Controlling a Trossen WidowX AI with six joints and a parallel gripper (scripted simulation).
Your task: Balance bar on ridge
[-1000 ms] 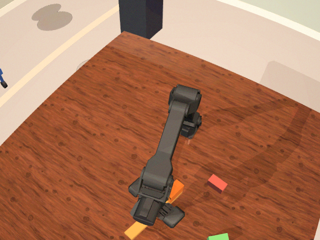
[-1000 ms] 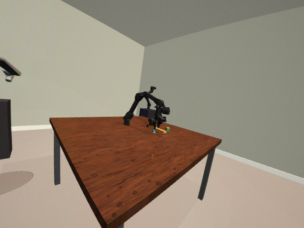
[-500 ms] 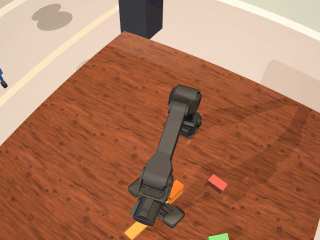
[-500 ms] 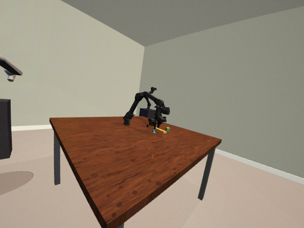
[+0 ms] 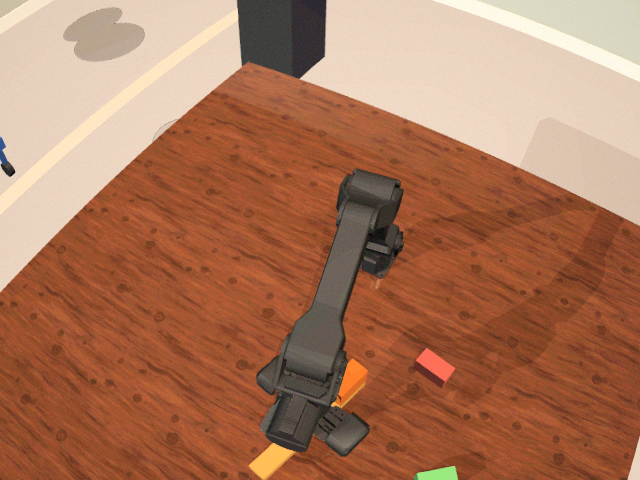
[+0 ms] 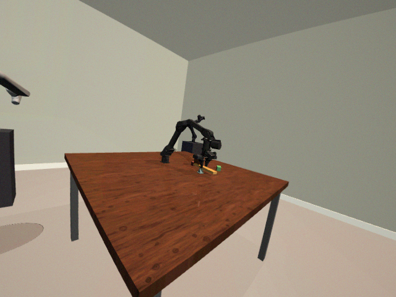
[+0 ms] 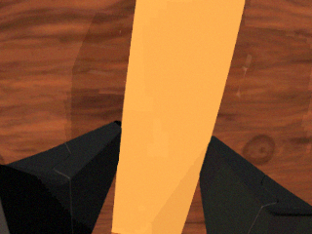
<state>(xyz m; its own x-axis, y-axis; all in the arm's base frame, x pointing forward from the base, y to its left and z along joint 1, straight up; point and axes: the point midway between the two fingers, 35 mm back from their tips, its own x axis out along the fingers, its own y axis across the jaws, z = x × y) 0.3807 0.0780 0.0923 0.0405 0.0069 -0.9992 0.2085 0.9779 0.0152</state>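
The long yellow-orange bar (image 5: 269,461) (image 6: 209,170) (image 7: 168,73) runs between the fingers of my gripper (image 6: 204,165) (image 7: 166,134). The gripper is shut on it, one fingertip against each side. In the top view the arm covers the bar's middle. An orange block (image 5: 354,377) stands on the bar's end nearer the arm's base. The small grey-blue ridge (image 6: 200,171) shows beside the bar, just below one finger, in the exterior view; it is hidden in the other views. I cannot tell whether the bar touches the ridge or the table.
A red block (image 5: 436,365) (image 6: 192,163) lies on the wooden table (image 5: 155,258) (image 6: 143,198), to the right of the orange block in the top view. A green block (image 5: 437,473) (image 6: 218,167) lies at that view's bottom edge, on the right.
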